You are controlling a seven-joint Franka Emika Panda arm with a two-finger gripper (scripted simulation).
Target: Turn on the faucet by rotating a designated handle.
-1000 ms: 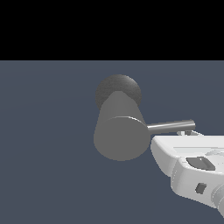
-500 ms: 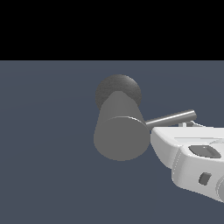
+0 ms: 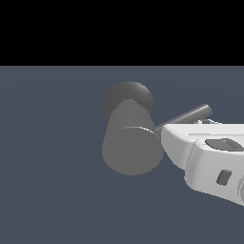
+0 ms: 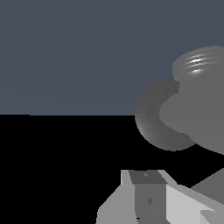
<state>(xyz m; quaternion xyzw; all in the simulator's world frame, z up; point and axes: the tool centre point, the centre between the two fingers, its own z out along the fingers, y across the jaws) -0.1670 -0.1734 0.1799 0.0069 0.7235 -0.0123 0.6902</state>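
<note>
The faucet is a thick grey cylinder with its flat round face toward the camera and a darker rounded end behind. The handle, a thin grey rod, sticks out toward the exterior view's right and slants upward. My white gripper sits just below the rod, close to the cylinder's side and touching or nearly touching the rod's underside. Its fingertips are not clearly separable. In the wrist view the faucet fills one side and a gripper finger shows at the edge.
A flat dark blue-grey floor lies all around the faucet. Black background fills the space above it.
The handle's free end has swung upward from nearly level to a clear upward slant. My gripper has risen and moved in toward the cylinder beneath it.
</note>
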